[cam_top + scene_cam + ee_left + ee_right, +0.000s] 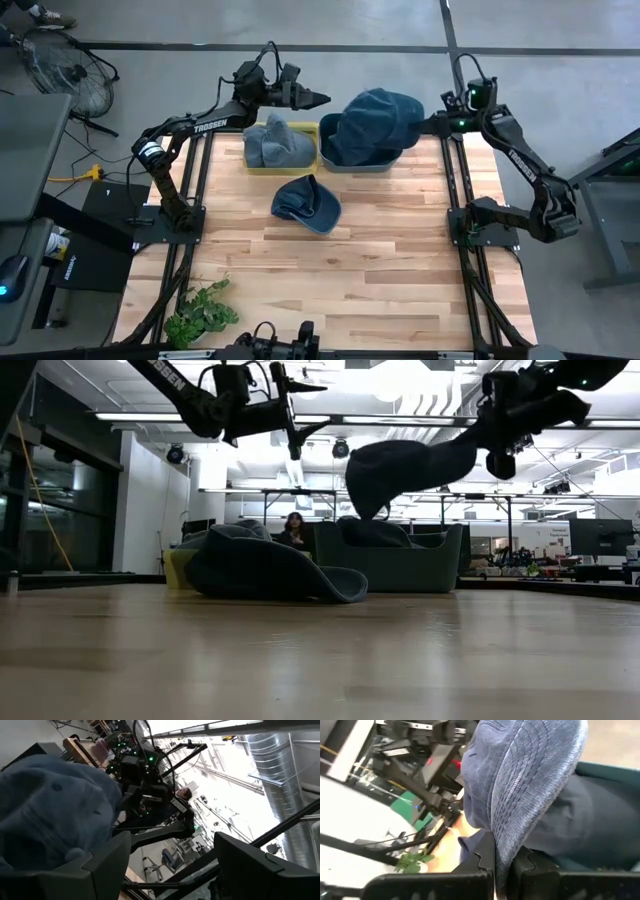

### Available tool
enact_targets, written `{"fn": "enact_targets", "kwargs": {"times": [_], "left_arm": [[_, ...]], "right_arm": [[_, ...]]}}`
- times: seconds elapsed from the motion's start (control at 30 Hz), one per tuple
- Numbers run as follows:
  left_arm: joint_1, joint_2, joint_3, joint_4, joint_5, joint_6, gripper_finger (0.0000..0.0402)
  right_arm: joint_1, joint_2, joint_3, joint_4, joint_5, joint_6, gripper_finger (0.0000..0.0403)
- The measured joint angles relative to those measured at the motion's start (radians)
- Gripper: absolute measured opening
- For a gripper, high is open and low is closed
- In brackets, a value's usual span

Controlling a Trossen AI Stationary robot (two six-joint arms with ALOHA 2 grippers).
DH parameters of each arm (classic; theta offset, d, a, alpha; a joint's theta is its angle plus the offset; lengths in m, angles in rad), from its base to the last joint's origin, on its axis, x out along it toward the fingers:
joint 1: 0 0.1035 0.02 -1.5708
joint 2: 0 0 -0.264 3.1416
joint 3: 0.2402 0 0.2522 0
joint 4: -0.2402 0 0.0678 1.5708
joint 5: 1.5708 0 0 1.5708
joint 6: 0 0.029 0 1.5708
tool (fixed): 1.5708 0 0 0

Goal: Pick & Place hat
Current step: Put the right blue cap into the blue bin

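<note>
Hat [380,118] hangs pinched between the right gripper's [432,124] closed fingers [485,857].

The wooden table [380,270] carries a yellow bin [281,167] and a grey-blue bin [362,163] side by side at its far edge. A blue hat [306,203] lies just in front of them, and a green plant sprig [200,313] lies at the near left corner

Ribbed matt cloth hat [535,780]
</note>
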Motion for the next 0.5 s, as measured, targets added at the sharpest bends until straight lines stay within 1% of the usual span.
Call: {"fn": "enact_targets", "kwargs": {"times": [0.2,0.3,0.4,0.5], "left_arm": [[0.0,0.0,0.0,0.0,0.0,-0.018,0.0282],[0.0,0.0,0.0,0.0,-0.001,-0.018,0.0282],[0.0,0.0,0.0,0.0,-0.001,-0.018,0.0282],[0.0,0.0,0.0,0.0,0.0,-0.018,0.0282]], "right_arm": [[0.001,0.005,0.0,-0.105,0.109,-0.076,0.0004],[0.026,0.026,0.0,-0.164,0.181,-0.108,0.0004],[0.067,0.056,0.0,-0.174,0.25,-0.115,0.0004],[0.114,0.09,0.0,-0.14,0.261,-0.108,0.0004]]}}
